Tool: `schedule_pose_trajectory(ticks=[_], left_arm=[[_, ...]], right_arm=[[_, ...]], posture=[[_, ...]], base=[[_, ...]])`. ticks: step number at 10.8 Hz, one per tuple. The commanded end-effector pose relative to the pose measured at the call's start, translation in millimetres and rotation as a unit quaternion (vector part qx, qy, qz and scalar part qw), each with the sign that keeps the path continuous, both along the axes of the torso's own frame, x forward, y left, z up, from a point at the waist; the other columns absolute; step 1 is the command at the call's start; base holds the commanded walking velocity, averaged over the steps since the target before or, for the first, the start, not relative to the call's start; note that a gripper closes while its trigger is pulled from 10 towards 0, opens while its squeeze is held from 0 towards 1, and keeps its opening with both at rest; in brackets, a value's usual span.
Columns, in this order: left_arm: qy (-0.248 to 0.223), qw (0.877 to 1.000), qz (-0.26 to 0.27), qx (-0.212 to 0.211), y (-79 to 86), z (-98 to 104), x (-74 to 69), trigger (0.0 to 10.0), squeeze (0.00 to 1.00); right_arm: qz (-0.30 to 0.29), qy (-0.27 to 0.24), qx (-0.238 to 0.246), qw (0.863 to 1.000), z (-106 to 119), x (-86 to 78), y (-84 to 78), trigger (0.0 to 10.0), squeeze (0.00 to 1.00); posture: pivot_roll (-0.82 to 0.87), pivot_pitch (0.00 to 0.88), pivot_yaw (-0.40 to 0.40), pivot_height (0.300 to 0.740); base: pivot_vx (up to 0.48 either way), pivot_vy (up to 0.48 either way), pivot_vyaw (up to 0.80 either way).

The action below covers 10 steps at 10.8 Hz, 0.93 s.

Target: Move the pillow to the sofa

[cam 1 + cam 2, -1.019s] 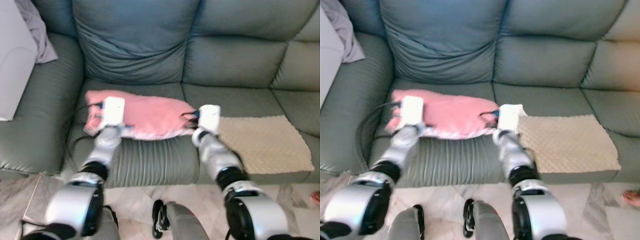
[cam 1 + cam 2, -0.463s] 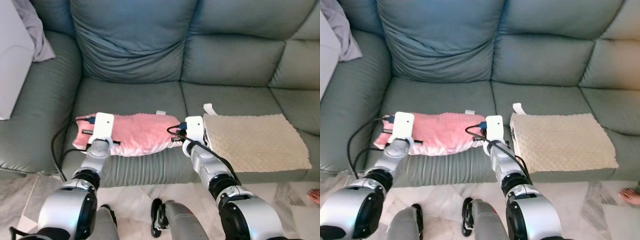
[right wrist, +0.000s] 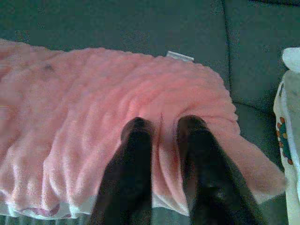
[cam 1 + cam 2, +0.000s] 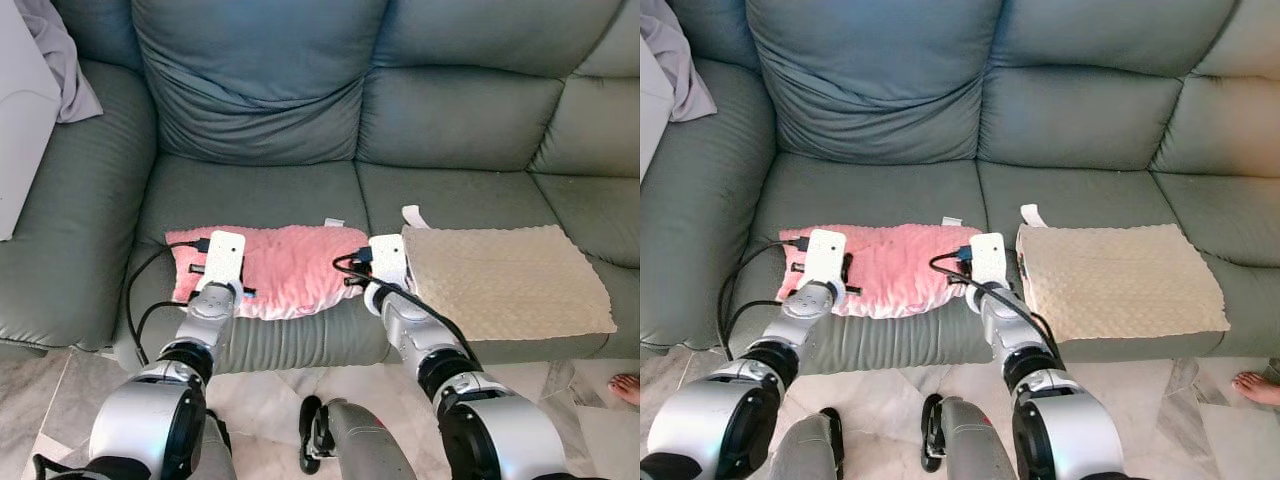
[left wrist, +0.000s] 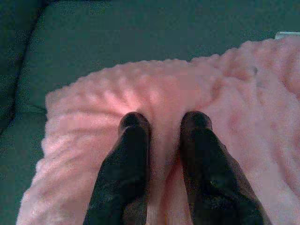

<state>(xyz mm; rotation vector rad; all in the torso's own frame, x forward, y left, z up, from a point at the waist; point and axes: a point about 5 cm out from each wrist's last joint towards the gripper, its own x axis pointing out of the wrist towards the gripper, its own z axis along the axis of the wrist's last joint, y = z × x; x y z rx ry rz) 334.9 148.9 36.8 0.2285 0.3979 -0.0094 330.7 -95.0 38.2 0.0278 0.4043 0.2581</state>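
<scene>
A flat pink fuzzy pillow (image 4: 290,262) lies on the left seat cushion of the grey-green sofa (image 4: 260,185), near its front edge. My left gripper (image 5: 164,119) is at the pillow's left end, its black fingers (image 5: 133,136) shut with a fold of pink fabric pinched between them. At the pillow's right end my right gripper (image 3: 164,124) is shut on another fold. From the head, the white wrist mounts (image 4: 222,260) (image 4: 386,258) hide the fingers. A white tag (image 4: 333,222) sticks out of the pillow's far edge.
A beige textured cushion (image 4: 505,275) lies on the seat just right of the pink pillow. A white object (image 4: 20,140) and a lavender cloth (image 4: 70,60) sit on the left armrest. A person's bare foot (image 4: 1255,385) is on the tiled floor at right. Black cables (image 4: 145,300) hang from my left arm.
Both grippers, still holding the pillow, came down toward the seat's front edge, and the pillow now lies flatter. The head view has shifted and sharpened.
</scene>
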Motion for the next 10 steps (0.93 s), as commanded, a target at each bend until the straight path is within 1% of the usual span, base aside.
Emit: schedule_pose_trajectory(ticks=[1,3,4,5,6,7,8,9,10], left_arm=[[0.015,1.000,0.000,0.017,-0.8,-7.2,-5.2,10.0,1.00],[0.008,1.000,0.006,0.030,0.6,-6.0,-4.6,10.0,1.00],[0.002,1.000,0.004,0.028,-3.5,-4.9,-4.0,10.0,1.00],[0.001,0.999,-0.008,0.032,-9.0,-4.8,-3.9,10.0,1.00],[-0.010,0.999,-0.017,0.037,-14.9,-3.2,-3.5,10.0,1.00],[-0.012,0.999,-0.024,0.043,-17.1,-2.7,-3.2,10.0,1.00],[-0.021,0.997,-0.037,0.064,-18.8,-0.9,-2.2,10.0,1.00],[-0.030,0.996,-0.046,0.074,-20.7,3.1,0.6,10.0,1.00],[-0.033,0.997,-0.034,0.067,-19.2,9.1,5.6,10.0,1.00]], right_arm=[[-0.001,0.010,-0.005,1.000,-4.8,-2.8,-1.5,10.0,1.00],[0.005,0.008,0.006,1.000,-4.2,-2.9,1.0,10.0,1.00],[0.014,0.007,0.019,1.000,-3.2,-3.2,5.1,10.0,1.00],[0.022,0.004,0.013,1.000,-3.0,-3.5,6.7,10.0,1.00],[0.024,0.001,0.016,1.000,-1.9,-2.9,8.3,10.0,1.00],[0.027,-0.002,0.018,0.999,0.1,-1.6,9.3,10.0,1.00],[0.031,-0.010,0.020,0.999,4.7,1.6,11.0,10.0,1.00],[0.033,-0.018,0.037,0.999,11.7,5.7,14.9,10.0,1.00],[0.038,-0.027,0.041,0.998,18.4,9.2,19.8,10.0,1.00]], posture=[[-0.13,0.231,-0.165,0.740],[-0.13,0.233,-0.161,0.740],[-0.13,0.232,-0.160,0.740],[-0.13,0.232,-0.160,0.740],[-0.13,0.233,-0.159,0.740],[-0.13,0.228,-0.158,0.740],[-0.13,0.225,-0.155,0.740],[-0.12,0.213,-0.152,0.740],[-0.12,0.201,-0.148,0.740]], base=[[0.000,0.000,0.00],[0.000,0.000,0.00],[0.000,0.000,0.00],[0.000,0.000,0.00],[0.000,0.000,0.00],[0.000,0.000,0.00],[0.000,0.000,0.00],[0.000,0.000,0.00],[0.000,0.000,0.00]])
